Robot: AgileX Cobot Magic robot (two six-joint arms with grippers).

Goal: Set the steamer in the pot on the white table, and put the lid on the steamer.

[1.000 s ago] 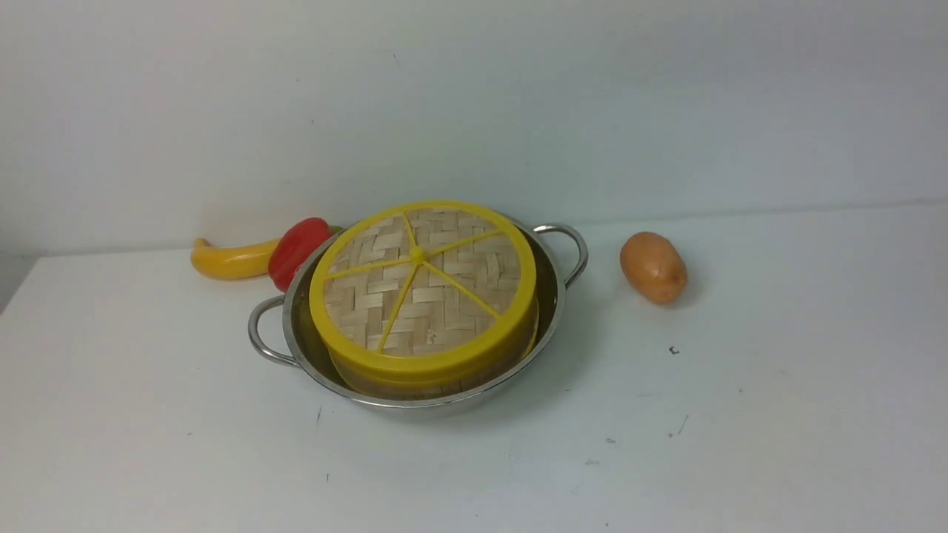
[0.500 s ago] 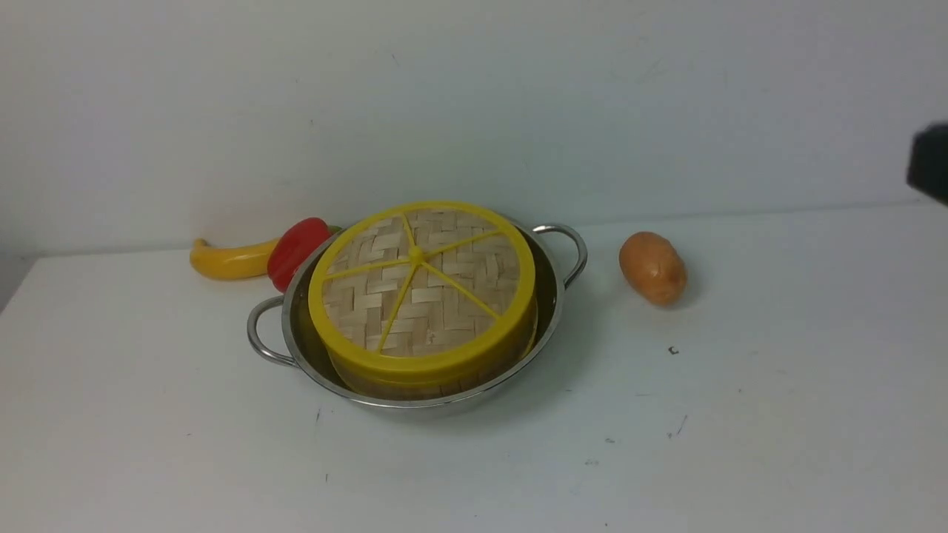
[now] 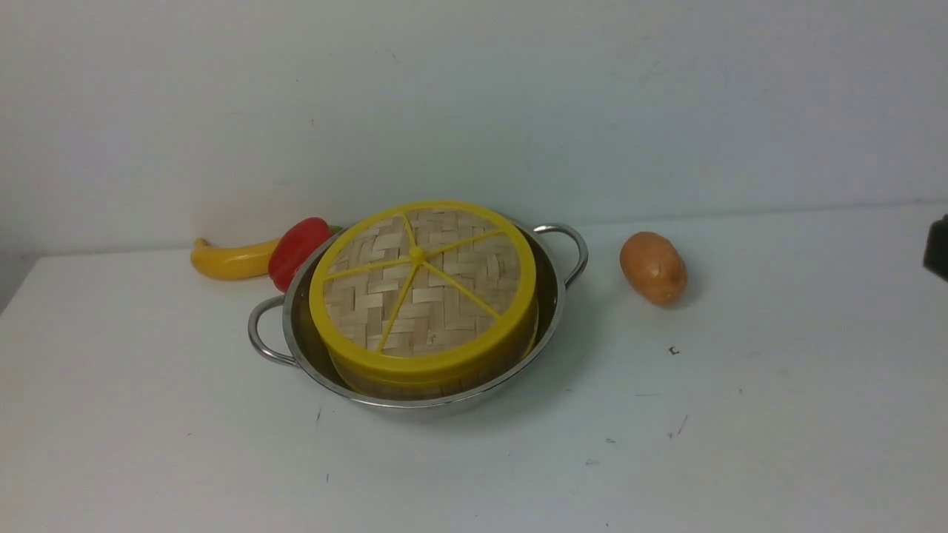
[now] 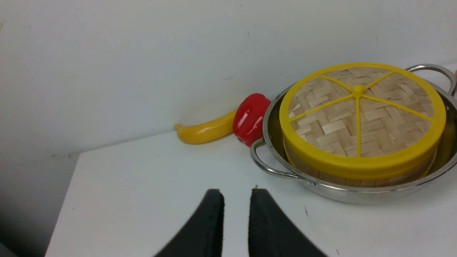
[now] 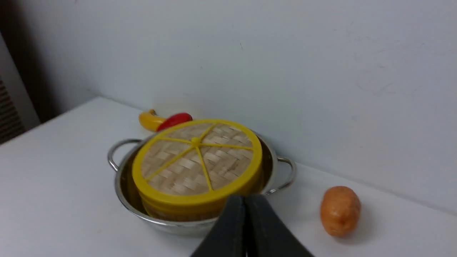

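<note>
The shiny pot [image 3: 552, 296] stands on the white table [image 3: 740, 444] left of middle. The steamer [image 3: 415, 385] sits inside it, only a strip of its bamboo wall showing. The lid [image 3: 422, 285] lies flat on the steamer, yellow spokes up. In the left wrist view my left gripper [image 4: 236, 192] hovers over bare table near the pot's [image 4: 357, 194] handle, its fingers almost together with a narrow slit, holding nothing. In the right wrist view my right gripper [image 5: 245, 198] is shut and empty, in front of the pot [image 5: 121, 185] and lid [image 5: 196, 160]. A dark part of the right arm [image 3: 937, 248] shows at the front view's right edge.
A yellow banana [image 3: 229, 260] and a red pepper [image 3: 296, 250] lie behind the pot on the left, by the wall. A potato [image 3: 653, 267] lies to the right of the pot. The table's left edge is near the banana.
A dark part of the right arm came into the front view's right edge, then dropped lower and further out. Pot, steamer and lid have not moved.
</note>
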